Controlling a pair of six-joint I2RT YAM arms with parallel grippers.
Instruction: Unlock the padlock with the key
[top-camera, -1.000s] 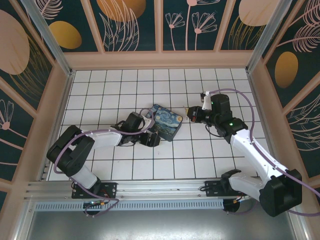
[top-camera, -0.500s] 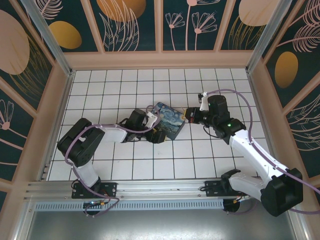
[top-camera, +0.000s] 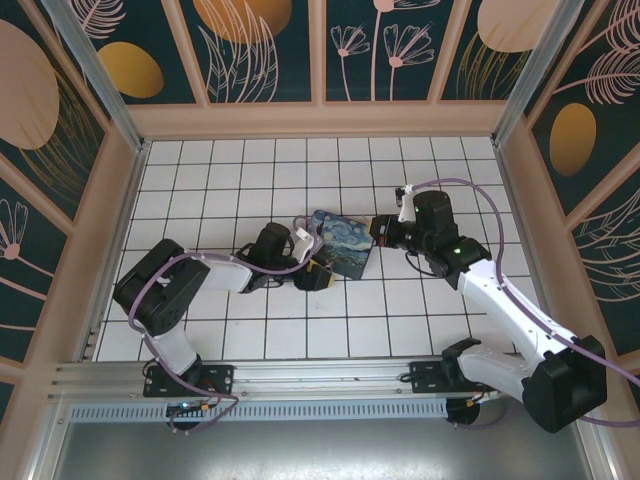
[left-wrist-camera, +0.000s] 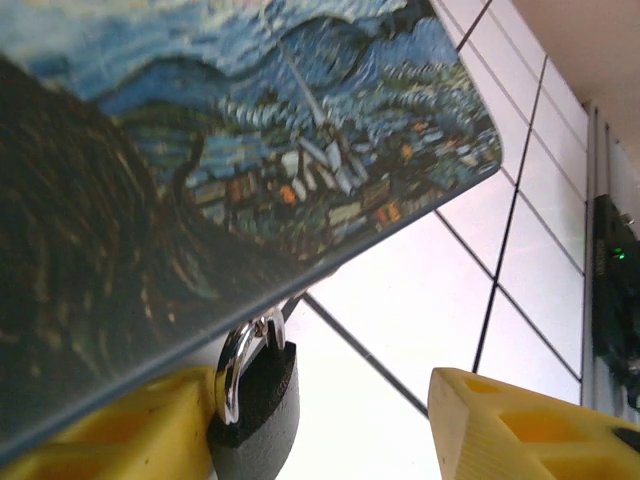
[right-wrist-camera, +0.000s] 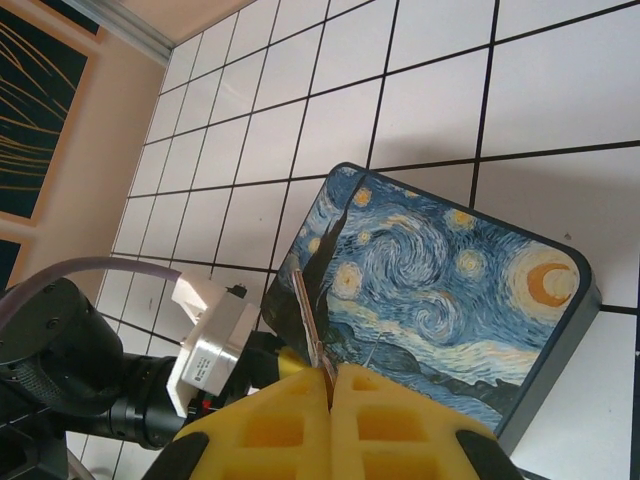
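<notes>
Blue tin (top-camera: 342, 245) from above: left gripper (top-camera: 320, 275) at its 7 o'clock, right gripper (top-camera: 379, 232) at 3 o'clock. Left wrist: jaws apart, padlock (left-wrist-camera: 255, 400) touching one finger, at the tin's edge. Right wrist: fingers clamped on the key (right-wrist-camera: 308, 318), which points to 12 o'clock across the tin.

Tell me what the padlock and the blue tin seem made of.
Padlock: matte black body, probably painted metal; its shackle gleams like polished steel. Tin: likely thin sheet metal, given rounded corners and a smooth printed painting.
</notes>
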